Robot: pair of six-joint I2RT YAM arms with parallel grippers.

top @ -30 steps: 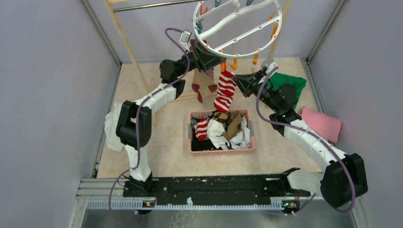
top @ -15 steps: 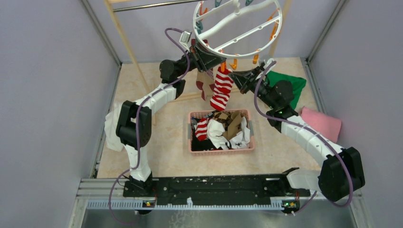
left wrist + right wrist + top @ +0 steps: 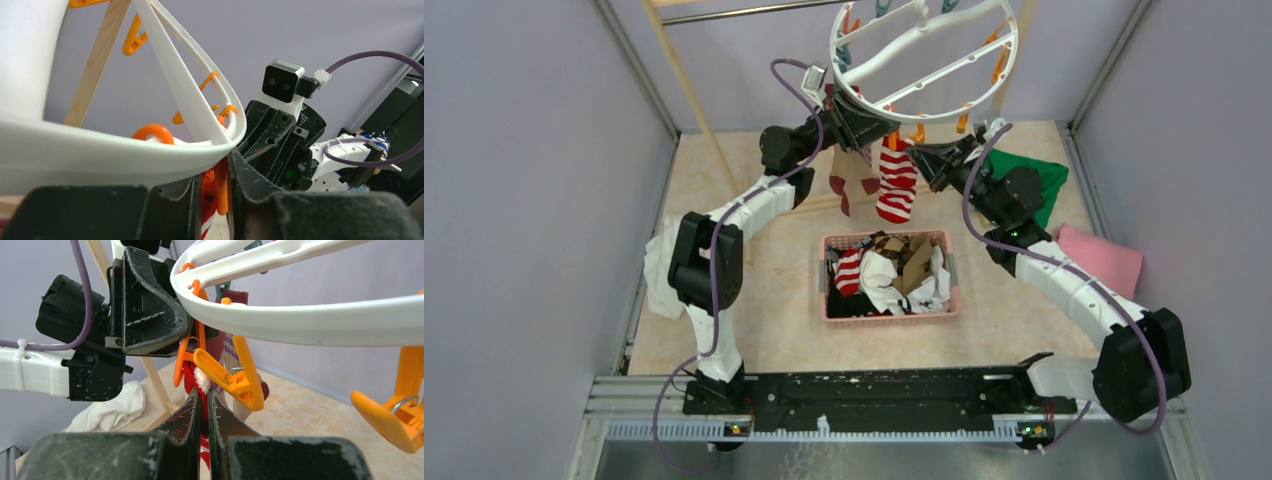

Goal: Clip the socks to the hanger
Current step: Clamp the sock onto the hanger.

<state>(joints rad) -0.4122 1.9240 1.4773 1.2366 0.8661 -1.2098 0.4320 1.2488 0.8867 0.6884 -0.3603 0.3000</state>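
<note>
Top external view gives us the large round white plastic hanger (image 3: 941, 70) with crossbars and orange and teal pegs, hung high at the far side of the table (image 3: 754, 300) beside the wooden rack frame (image 3: 686, 90). Both grippers reach up to its near rim. We see the left gripper (image 3: 879, 130) tucked under the ring's near-left edge and the right gripper (image 3: 914, 157) coming in from the right, the two almost meeting. Between them hangs the red-and-white striped sock (image 3: 896, 185), its top at the rim and its toe dangling above the pink plastic basket (image 3: 889, 317), apart from it. Just left of it hangs a tan sock with maroon patches (image 3: 845, 185). More socks (image 3: 884, 270) lie heaped in the basket. A plain green cloth (image 3: 1049, 175) and a plain pink cloth (image 3: 1104, 262) lie on the table to the right.

Left wrist view shows us the left fingers drawn close together, with one orange peg (image 3: 221, 192) standing upright in the narrow gap right below the ring. We cannot tell how hard they press on it, if they press at all.

Right wrist view shows us the right fingers closed tight on the striped sock's upper part, only a sliver of red cloth between them. The sock's fuzzy white top edge pokes up just above the fingertips, into the mouth of the orange peg, whose jaws stand spread. We cannot tell whether the peg bites the cloth.
</note>
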